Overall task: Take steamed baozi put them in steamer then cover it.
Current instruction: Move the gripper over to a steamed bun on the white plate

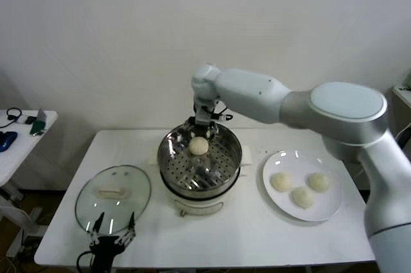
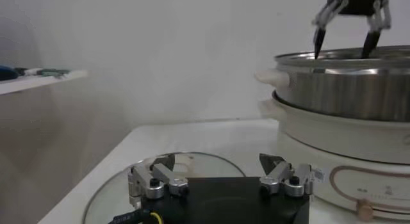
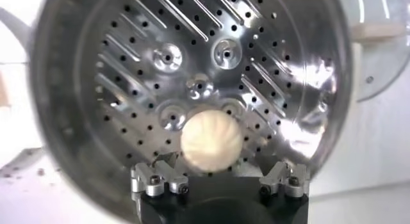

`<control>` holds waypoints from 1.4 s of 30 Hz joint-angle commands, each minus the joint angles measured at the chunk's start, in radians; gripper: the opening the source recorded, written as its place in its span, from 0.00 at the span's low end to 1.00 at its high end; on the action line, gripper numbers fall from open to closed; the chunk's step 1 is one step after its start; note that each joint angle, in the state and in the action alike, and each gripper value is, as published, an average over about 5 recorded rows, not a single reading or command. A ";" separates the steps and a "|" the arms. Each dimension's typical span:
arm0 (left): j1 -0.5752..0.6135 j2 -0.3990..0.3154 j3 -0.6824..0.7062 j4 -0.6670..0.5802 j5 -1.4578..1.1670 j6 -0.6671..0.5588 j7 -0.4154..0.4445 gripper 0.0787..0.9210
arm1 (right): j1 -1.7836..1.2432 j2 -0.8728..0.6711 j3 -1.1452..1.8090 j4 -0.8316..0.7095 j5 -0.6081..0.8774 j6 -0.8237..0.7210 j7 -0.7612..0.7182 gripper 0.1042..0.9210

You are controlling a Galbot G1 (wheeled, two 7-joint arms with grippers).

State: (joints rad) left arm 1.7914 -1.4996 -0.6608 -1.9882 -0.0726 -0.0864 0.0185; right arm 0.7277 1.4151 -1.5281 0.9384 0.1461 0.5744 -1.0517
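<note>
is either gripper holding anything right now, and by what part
Nothing is held. The right gripper is open above the steamer, the bun lying loose on its floor. The left gripper is open beside the lid.

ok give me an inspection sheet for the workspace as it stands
surface: white table, bare along the front edge
job's things: steamer at centre with one baozi on its perforated floor; three baozi on a white plate to its right; glass cover flat on the table to its left, not on the steamer
clutter: nothing seen on the table
grippers: right gripper above the steamer, fingers open, holding nothing; left gripper at the cover's near edge, open
cables: nothing seen on the table
surroundings: plain wall; side table at left with small items
</note>
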 commanded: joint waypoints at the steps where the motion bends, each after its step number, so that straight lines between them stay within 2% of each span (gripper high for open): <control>1: 0.004 -0.001 0.002 -0.005 0.008 0.000 0.001 0.88 | 0.389 -0.293 -0.372 0.264 0.642 -0.321 -0.079 0.88; 5: 0.005 0.001 0.004 -0.007 0.009 0.001 0.001 0.88 | 0.471 -0.469 -0.566 0.436 0.692 -0.579 0.034 0.88; 9: 0.002 0.006 0.004 -0.006 0.005 0.000 0.001 0.88 | 0.479 -0.621 -0.638 0.623 0.745 -0.849 0.182 0.88; 14: -0.003 0.011 0.008 -0.002 0.002 0.001 0.002 0.88 | 0.366 -0.698 -0.601 0.678 0.678 -0.920 0.235 0.88; 18: -0.013 0.013 0.005 0.000 -0.003 0.003 0.003 0.88 | 0.216 -0.707 -0.514 0.632 0.579 -0.929 0.247 0.88; 27: -0.024 0.014 -0.009 0.017 -0.015 0.002 0.003 0.88 | -0.140 -0.667 -0.284 0.409 0.396 -0.916 0.276 0.88; 42: -0.020 0.016 -0.012 0.042 -0.011 -0.008 0.002 0.88 | -0.388 -0.541 0.013 0.149 0.361 -0.881 0.307 0.88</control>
State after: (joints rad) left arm 1.7713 -1.4846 -0.6722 -1.9489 -0.0838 -0.0944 0.0204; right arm 0.5015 0.8349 -1.6773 1.2253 0.5397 -0.2950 -0.7644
